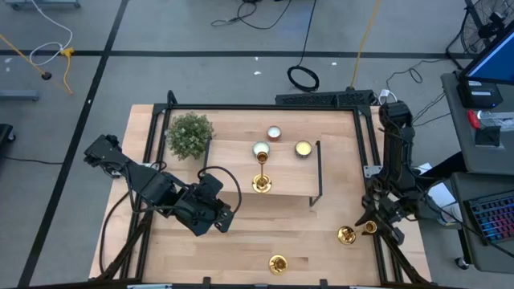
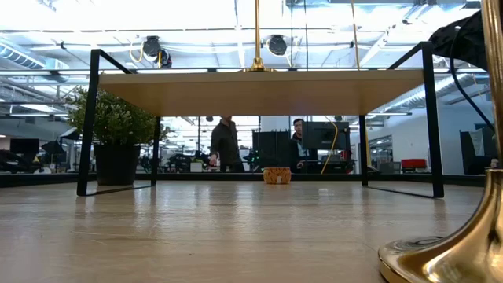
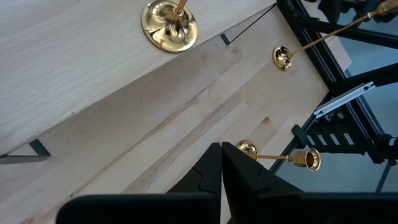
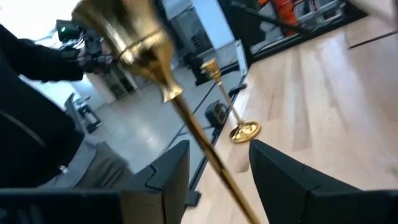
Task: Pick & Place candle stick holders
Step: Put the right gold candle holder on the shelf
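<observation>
Three shiny gold candle stick holders show. One stands on the wooden shelf (image 1: 241, 172) by its round base (image 1: 261, 183). One stands upright near the table's front edge (image 1: 277, 263). The third stands on its base (image 1: 347, 234) at the right, and its base also shows in the low view (image 2: 440, 259). My right gripper (image 4: 217, 180) is open at this holder, with one finger on either side of its thin stem (image 4: 199, 134) below the cup (image 4: 124, 31); a gap shows on both sides of the stem. My left gripper (image 3: 222, 165) is shut and empty above the table in front of the shelf (image 1: 217, 218).
The black-framed shelf also carries two round tealights (image 1: 274, 133) (image 1: 261, 149) (image 1: 303, 148). A bushy green plant (image 1: 190, 135) stands at the far left. A black frame (image 1: 365, 144) runs along the table's right edge. People stand in the room beyond (image 2: 226, 145).
</observation>
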### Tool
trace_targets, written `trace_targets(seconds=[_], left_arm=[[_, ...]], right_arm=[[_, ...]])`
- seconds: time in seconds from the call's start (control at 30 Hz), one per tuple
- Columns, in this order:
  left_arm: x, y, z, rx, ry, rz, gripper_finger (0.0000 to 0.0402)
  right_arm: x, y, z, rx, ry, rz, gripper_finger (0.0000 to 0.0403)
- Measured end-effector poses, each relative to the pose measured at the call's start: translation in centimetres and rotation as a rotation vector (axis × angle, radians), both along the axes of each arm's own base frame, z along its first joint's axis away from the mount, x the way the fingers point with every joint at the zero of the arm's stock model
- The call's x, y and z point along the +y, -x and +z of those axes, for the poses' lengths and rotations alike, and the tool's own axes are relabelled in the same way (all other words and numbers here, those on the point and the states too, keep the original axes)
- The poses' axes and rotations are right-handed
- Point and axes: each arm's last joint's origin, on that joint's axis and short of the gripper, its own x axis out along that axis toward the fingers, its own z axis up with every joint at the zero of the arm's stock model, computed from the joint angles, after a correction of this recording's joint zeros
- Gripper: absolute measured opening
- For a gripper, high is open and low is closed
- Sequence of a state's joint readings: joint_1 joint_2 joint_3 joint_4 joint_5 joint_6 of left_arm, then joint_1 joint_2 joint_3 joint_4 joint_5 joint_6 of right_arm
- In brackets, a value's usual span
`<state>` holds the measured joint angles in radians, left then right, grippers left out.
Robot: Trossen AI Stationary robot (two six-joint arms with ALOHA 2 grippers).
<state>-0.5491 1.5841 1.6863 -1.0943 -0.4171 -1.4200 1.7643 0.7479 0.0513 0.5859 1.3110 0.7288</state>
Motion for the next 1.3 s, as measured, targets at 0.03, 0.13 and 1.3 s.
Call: trace_targets(seconds=[0.03,0.13,1.3], left_arm=[[0.0,0.0,0.0,0.000,0.000,0.000,0.0018],[0.0,0.0,0.0,0.000,0.000,0.000,0.0018],[-0.2,-0.3,0.3,-0.057,-0.024,-0.009,0.0013]], right_arm=[[0.1,-0.1,0.0,0.004,0.001,0.013,0.0166],[0.2,-0.5,-0.1,0.014,0.005,0.036,0.0163],[0.4,-3.4,1.3,-0.054,0.070,-0.068,0.0010]])
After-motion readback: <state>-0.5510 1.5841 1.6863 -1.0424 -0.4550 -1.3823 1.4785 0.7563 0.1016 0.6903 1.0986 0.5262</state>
